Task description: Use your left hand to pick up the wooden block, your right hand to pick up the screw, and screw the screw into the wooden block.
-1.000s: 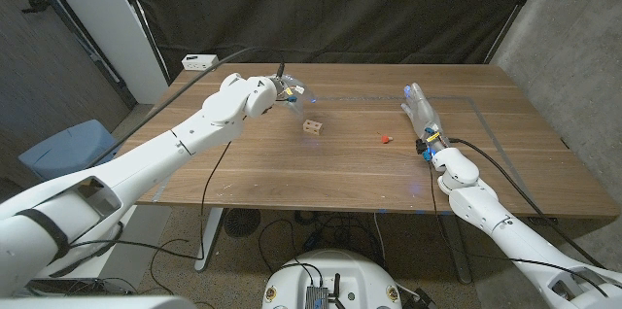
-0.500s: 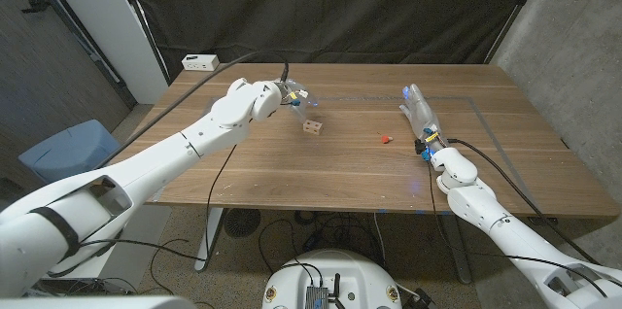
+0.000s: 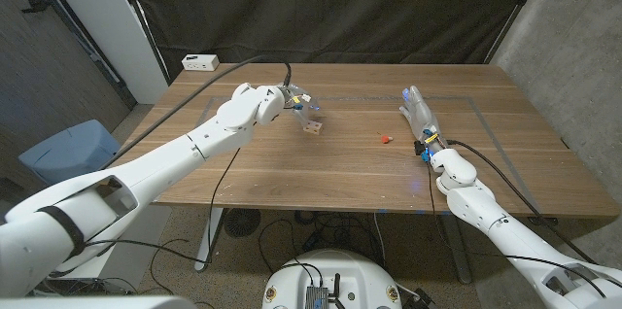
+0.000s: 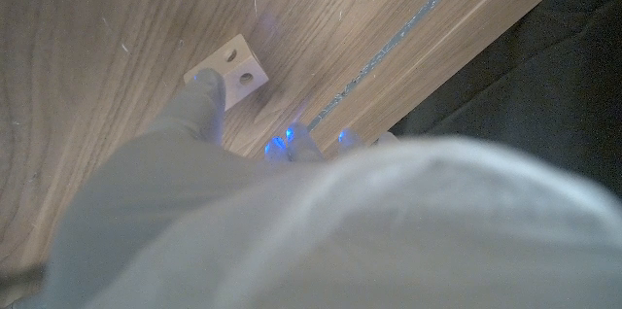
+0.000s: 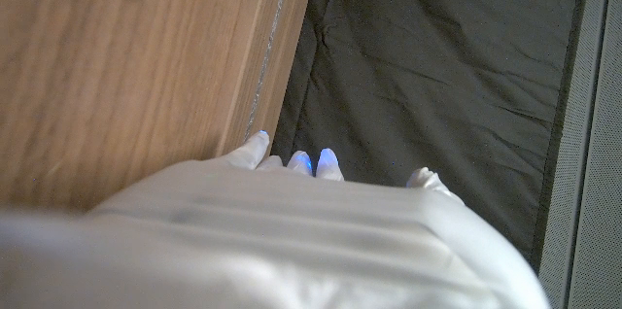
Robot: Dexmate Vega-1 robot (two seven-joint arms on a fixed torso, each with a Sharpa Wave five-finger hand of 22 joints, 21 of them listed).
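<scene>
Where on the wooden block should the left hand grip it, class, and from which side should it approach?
Probably across two opposite side faces of the wooden block, coming from above: it sits alone on the table, and the left hand already hovers beside it. Its holes should stay uncovered for the screw.

Head camera looks down from above over the whole tabletop [image 3: 321,168]. Both wrist cameras sit close behind their hands, sharing that wood surface.

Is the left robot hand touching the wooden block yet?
Cannot tell. In the left wrist view a fingertip of the left robot hand overlaps the corner of the wooden block, but no view shows contact or gap plainly.
</scene>
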